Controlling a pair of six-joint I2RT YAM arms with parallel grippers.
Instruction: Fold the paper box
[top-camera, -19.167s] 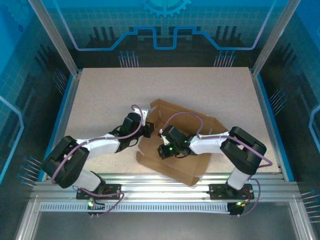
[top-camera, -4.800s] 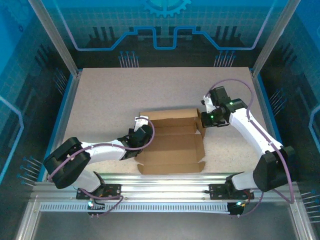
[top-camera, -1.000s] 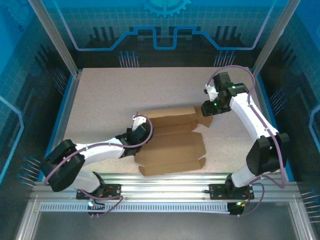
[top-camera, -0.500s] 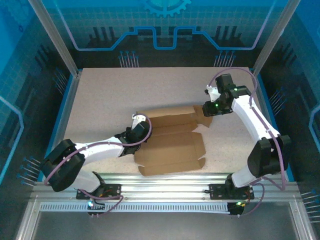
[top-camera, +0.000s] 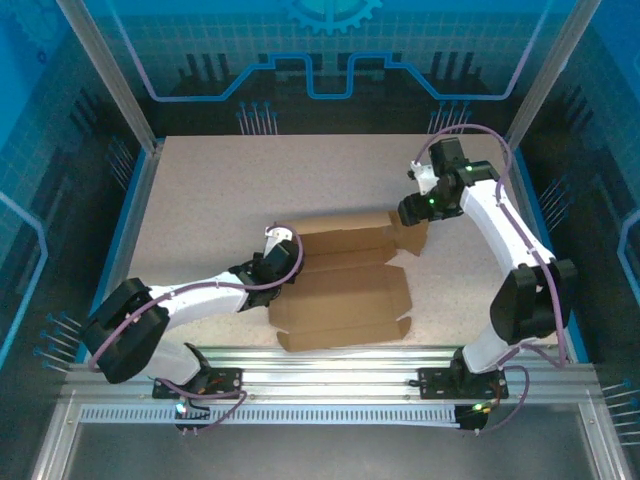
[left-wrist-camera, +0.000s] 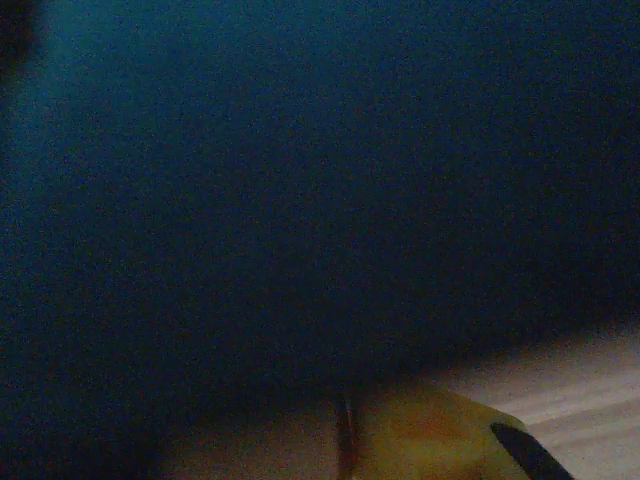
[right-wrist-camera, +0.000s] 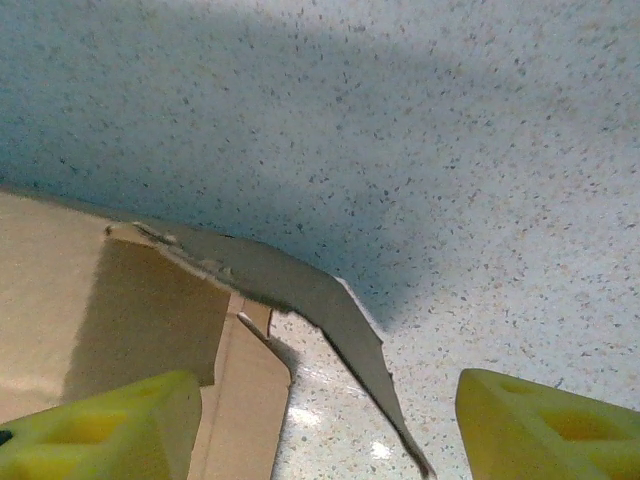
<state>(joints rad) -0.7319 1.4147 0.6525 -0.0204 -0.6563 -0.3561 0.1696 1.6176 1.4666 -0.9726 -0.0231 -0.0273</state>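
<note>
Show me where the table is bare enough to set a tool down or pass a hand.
The widest bare table is the far strip behind the paper box, running to the far-left corner. A smaller patch lies between the box and the right arm. Crowded: near-left, where the left arm reaches the box.

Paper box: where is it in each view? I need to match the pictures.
Top external: the box lies flat mid-frame, slightly below centre.
Right wrist: the box fills the lower left, with its end flap standing up inside the open right claw.
Left wrist: too dark to tell.
Shared landmark: that end flap, just below the right claw in the top view.
</note>
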